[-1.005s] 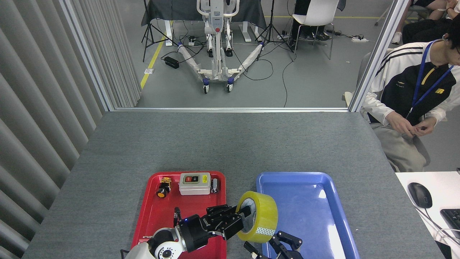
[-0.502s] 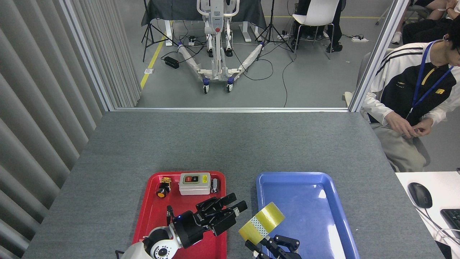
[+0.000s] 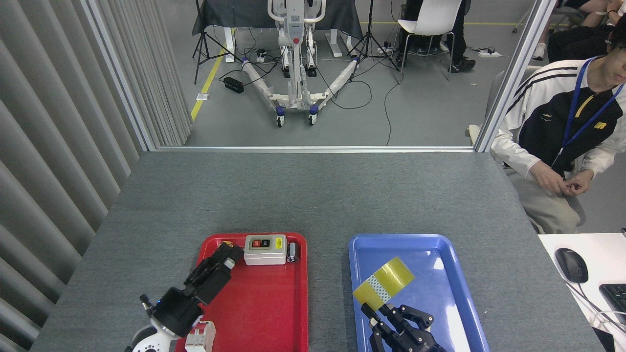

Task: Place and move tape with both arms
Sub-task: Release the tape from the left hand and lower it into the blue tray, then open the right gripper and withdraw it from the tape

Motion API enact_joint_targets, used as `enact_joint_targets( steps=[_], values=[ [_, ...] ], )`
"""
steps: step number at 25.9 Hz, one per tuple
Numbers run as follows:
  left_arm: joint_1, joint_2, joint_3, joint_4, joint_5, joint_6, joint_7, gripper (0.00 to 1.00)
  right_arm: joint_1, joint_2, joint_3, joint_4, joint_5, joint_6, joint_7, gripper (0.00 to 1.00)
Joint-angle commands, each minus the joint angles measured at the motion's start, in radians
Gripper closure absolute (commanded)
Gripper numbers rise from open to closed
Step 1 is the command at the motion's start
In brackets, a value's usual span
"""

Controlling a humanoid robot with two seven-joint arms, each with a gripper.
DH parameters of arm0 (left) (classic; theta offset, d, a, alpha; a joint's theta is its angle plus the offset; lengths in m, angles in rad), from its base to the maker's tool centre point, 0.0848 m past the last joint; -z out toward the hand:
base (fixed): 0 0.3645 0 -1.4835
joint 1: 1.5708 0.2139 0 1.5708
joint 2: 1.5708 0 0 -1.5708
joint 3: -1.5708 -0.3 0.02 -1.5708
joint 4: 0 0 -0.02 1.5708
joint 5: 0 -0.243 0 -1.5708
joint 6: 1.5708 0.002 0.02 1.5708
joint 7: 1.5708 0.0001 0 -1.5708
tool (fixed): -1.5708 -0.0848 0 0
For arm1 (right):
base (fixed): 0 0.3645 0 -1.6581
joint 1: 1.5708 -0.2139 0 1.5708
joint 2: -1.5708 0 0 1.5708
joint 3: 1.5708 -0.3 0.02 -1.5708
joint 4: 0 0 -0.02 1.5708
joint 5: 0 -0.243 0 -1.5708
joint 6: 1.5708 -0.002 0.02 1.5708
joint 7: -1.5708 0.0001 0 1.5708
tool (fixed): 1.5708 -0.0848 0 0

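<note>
The tape (image 3: 384,286), a yellow translucent roll seen edge-on and tilted, is over the near left part of the blue tray (image 3: 440,274). My right gripper (image 3: 386,311) comes up from the bottom edge just below it. Its left finger touches the roll's lower end and it appears to be holding the roll. My left gripper (image 3: 226,254) lies over the left side of the red tray (image 3: 288,313), pointing at the tray's far left corner, away from the tape. It is dark and narrow, so its jaws do not show.
At the far end of the red tray stand a grey switch box (image 3: 264,249) and a small metal cylinder (image 3: 292,253). A seated person (image 3: 562,127) is past the table's right edge. A mouse (image 3: 570,264) lies on a white desk at right.
My left gripper let go of the tape and swung left across the red tray. The right gripper took the roll and carried it right and farther over the blue tray.
</note>
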Motion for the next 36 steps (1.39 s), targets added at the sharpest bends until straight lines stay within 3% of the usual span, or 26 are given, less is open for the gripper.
enact_joint_targets(
  steps=[1,3,7,9,15,18,19,20,22,23,27,33,36],
  values=[
    [0.064,0.037,0.039,-0.081,-0.123,0.068,0.167,0.02,0.008,-0.004,-0.052,-0.046,-0.006,0.066,0.207,1.00],
    [0.087,0.040,0.037,-0.141,-0.332,0.206,0.242,0.02,0.005,-0.007,-0.078,-0.077,-0.015,0.075,0.410,1.00],
    [0.182,0.038,-0.038,-0.271,-0.812,0.597,0.310,0.02,-0.041,-0.007,-0.081,-0.117,-0.038,0.091,0.792,1.00],
    [0.190,0.041,-0.093,-0.284,-0.843,0.691,0.317,0.01,-0.070,-0.007,-0.079,-0.117,-0.076,0.124,0.884,1.00],
    [0.190,0.038,-0.098,-0.287,-0.814,0.689,0.316,0.00,-0.133,0.002,-0.079,-0.124,-0.167,0.220,1.158,1.00],
    [0.190,0.040,-0.098,-0.284,-0.735,0.689,0.316,0.00,-0.153,0.003,-0.073,-0.123,-0.173,0.302,1.250,1.00],
    [0.188,0.040,-0.099,-0.284,-0.708,0.689,0.316,0.00,-0.153,0.003,-0.072,-0.123,-0.173,0.335,1.250,0.94],
    [0.188,0.041,-0.098,-0.285,-0.692,0.689,0.316,0.00,-0.153,0.000,-0.072,-0.121,-0.170,0.364,1.246,0.75],
    [0.188,0.043,-0.099,-0.293,-0.692,0.688,0.317,0.00,-0.153,-0.007,-0.072,-0.118,-0.170,0.385,1.241,0.11],
    [0.188,0.043,-0.099,-0.296,-0.692,0.688,0.316,0.00,-0.148,-0.010,-0.072,-0.118,-0.170,0.382,1.232,0.00],
    [0.185,0.046,-0.099,-0.291,-0.691,0.679,0.320,0.01,-0.133,-0.003,-0.079,-0.130,-0.170,0.382,1.095,0.00],
    [0.178,0.052,-0.099,-0.290,-0.705,0.682,0.333,0.01,-0.024,-0.012,-0.148,-0.158,-0.173,0.382,0.491,0.00],
    [0.182,0.060,-0.099,-0.288,-0.726,0.688,0.368,0.01,0.007,-0.018,-0.173,-0.156,-0.173,0.387,0.324,0.00]
  ],
)
